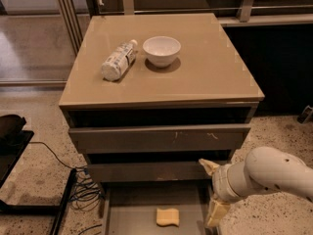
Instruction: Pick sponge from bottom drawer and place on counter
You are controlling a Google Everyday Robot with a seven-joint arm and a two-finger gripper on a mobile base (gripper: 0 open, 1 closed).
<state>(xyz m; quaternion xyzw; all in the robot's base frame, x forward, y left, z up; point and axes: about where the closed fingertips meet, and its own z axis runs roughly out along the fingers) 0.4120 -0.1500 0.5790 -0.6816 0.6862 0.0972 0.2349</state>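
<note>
The sponge (167, 217), a small pale yellow-orange pad with wavy edges, lies flat on the floor of the pulled-out bottom drawer (127, 214). My gripper (212, 190) hangs at the drawer's right side, to the right of the sponge and apart from it. Its cream-yellow fingers are spread: one fingertip (208, 166) is up by the middle drawer front, the other (215, 213) is down at the drawer's right wall. Nothing is between them. The counter (205, 67) is the glossy taupe top of the cabinet.
A white bowl (161, 50) and a plastic bottle (117, 61) lying on its side rest on the counter's back left part. Two upper drawers (159, 138) are shut. Black cables (83, 192) and a dark object (10, 136) lie on the floor at left.
</note>
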